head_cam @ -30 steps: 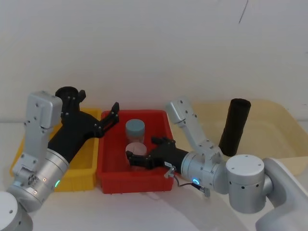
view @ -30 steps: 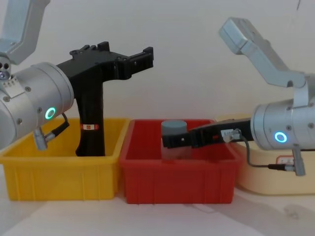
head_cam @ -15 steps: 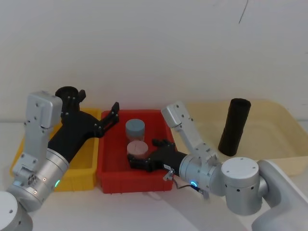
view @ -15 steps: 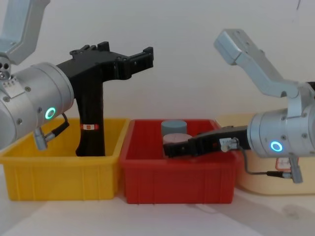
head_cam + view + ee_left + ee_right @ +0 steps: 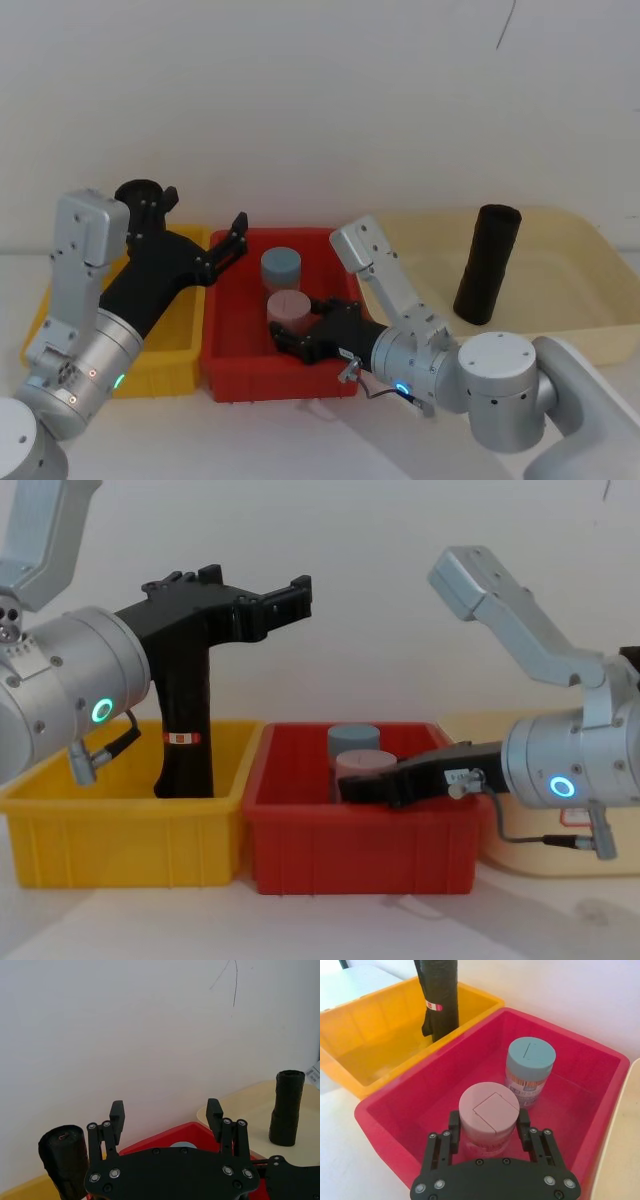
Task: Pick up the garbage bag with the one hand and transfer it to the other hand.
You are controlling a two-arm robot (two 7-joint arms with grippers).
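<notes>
- Right gripper (image 5: 488,1123) sits low inside the red bin (image 5: 380,1110), set around the pink-lidded jar (image 5: 488,1110). Cannot tell whether it is clamped on the jar or only bracketing it.
- Left gripper (image 5: 165,1111) hangs spread wide and empty, raised above the seam between the yellow bin (image 5: 170,355) and the red bin.
- Beige tray (image 5: 590,240), on the robot's far right, holds the garbage bag (image 5: 486,262). The bag stands upright and alone, well apart from both grippers.
- Labelled black roll (image 5: 187,730) stands in the yellow bin just beside the left arm. It is the wrong roll, so pass it by.
- Blue-lidded jar (image 5: 530,1057) stands just behind the pink one, near it. Neither jar belongs to the task.
- Judgement: neither gripper is on the bag yet.
- To do it well, lift straight up out of the red bin before swinging, so the jars stay standing.
- Approach the bag from the side at mid-height, squeeze across its width, and raise it clear of the tray wall.
- Leave one end free for the receiving gripper.
</notes>
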